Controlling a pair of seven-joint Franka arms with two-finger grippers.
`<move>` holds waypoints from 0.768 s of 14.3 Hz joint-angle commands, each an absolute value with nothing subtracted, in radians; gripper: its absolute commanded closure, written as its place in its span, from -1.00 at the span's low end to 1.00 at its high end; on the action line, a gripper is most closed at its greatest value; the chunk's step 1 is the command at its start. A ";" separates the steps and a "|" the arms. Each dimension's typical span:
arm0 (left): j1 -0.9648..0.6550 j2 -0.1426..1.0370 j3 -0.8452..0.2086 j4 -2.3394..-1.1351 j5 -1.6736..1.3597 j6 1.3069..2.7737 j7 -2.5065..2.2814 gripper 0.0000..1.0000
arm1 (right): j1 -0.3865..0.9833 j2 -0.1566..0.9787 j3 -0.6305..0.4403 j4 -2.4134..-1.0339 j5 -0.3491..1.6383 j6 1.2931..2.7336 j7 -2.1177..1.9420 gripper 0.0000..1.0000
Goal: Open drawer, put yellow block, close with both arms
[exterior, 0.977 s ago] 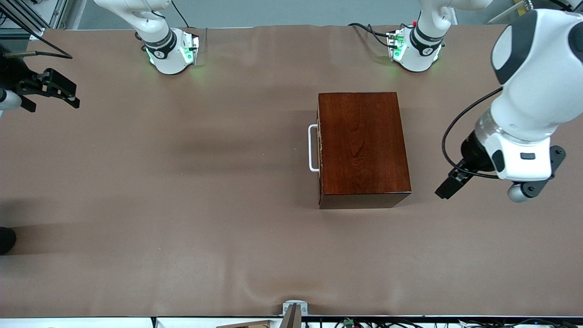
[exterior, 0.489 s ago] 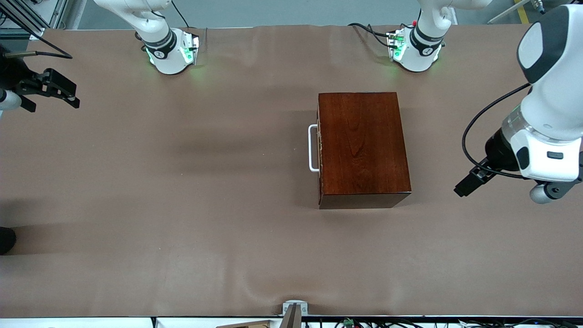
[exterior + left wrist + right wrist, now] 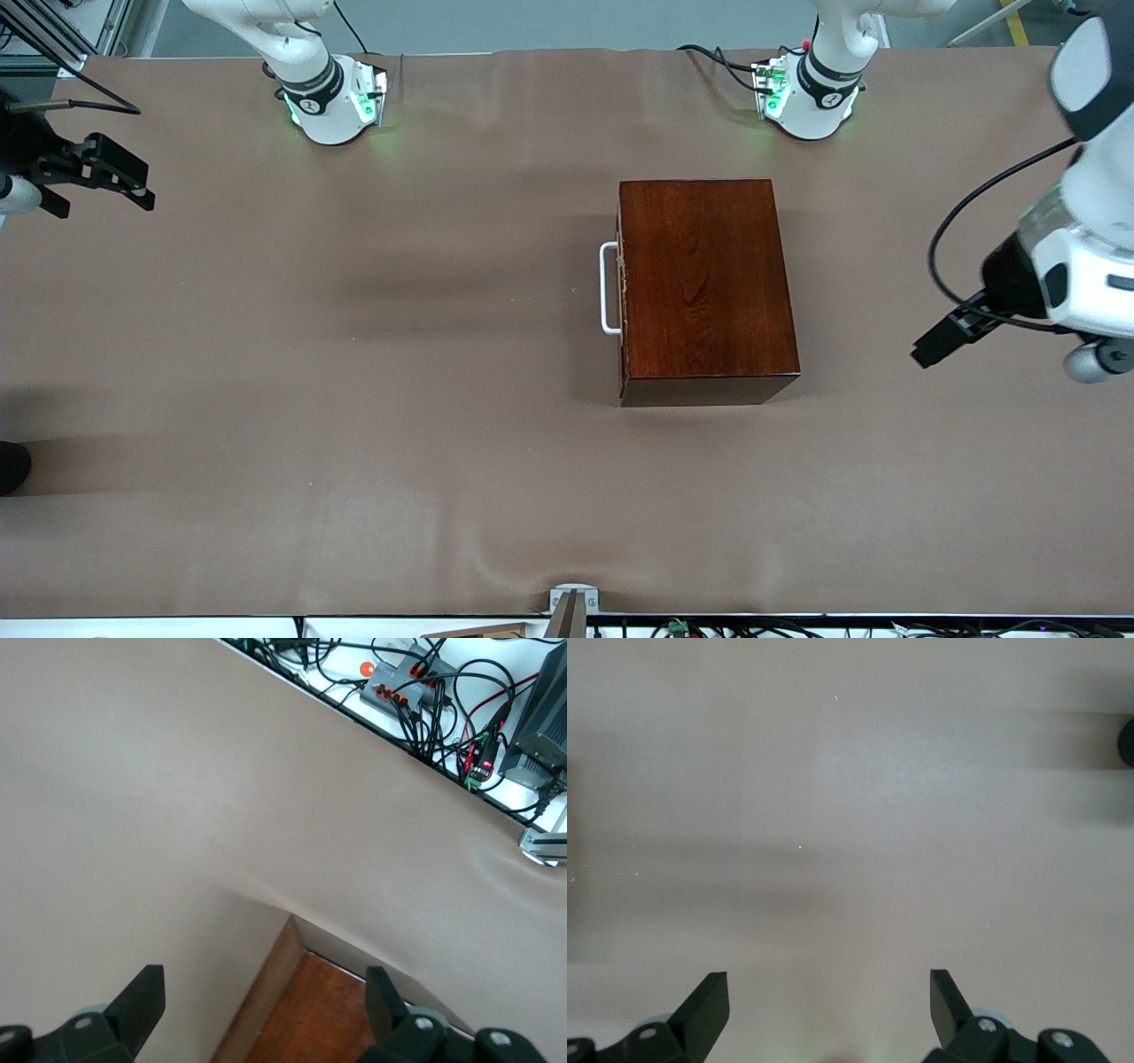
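Note:
The mahogany box (image 3: 704,288) stands mid-table with its drawer pushed in; the white loop handle (image 3: 609,288) faces the right arm's end. The yellow block is not in view. My left gripper (image 3: 928,353) is open and empty, up over the bare table between the box and the left arm's end. In the left wrist view its gripper (image 3: 261,988) frames a corner of the box (image 3: 301,1019). My right gripper (image 3: 97,173) is open and empty over the table's edge at the right arm's end; in the right wrist view the gripper (image 3: 828,992) has only bare table under it.
The brown table cover (image 3: 354,399) is bare around the box. A small metal bracket (image 3: 574,598) sits at the table's near edge. Cables and electronics (image 3: 416,691) lie past that edge. A dark object (image 3: 11,465) shows at the right arm's end.
My left arm has swung away from the box toward the left arm's end of the table. The right arm and the box have not moved.

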State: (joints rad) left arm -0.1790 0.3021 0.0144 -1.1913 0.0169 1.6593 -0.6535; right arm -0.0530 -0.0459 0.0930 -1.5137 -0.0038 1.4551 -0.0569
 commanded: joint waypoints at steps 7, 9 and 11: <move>-0.114 0.238 0.021 -1.215 0.015 1.623 -0.329 -1.00 | -0.063 -0.037 0.097 -1.494 -0.002 1.447 -0.064 -1.00; -0.092 0.238 0.020 -1.216 0.020 1.606 -0.211 -1.00 | -0.063 -0.037 0.097 -1.494 -0.002 1.448 -0.064 -1.00; -0.065 0.236 0.017 -1.218 0.018 1.559 -0.085 -1.00 | -0.061 -0.037 0.097 -1.494 -0.002 1.447 -0.064 -1.00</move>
